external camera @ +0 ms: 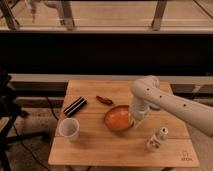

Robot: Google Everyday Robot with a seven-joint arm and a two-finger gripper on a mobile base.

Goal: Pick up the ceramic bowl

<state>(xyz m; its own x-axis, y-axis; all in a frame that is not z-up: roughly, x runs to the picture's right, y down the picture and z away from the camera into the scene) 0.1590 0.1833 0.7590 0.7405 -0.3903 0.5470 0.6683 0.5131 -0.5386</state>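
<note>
The ceramic bowl (117, 119), wide, shallow and glossy orange, is near the middle of the wooden table (100, 150). It looks slightly tilted and raised at its right side. My gripper (134, 122) comes down from the white arm (165, 102) onto the bowl's right rim and is shut on it. The arm's wrist hides the rim where it is held.
A small white cup (69, 128) stands at the front left. A black bar-shaped object (75, 106) lies left of the bowl and a red-brown item (104, 99) behind it. A small white bottle (156, 139) stands at the front right. A dark railing runs behind the table.
</note>
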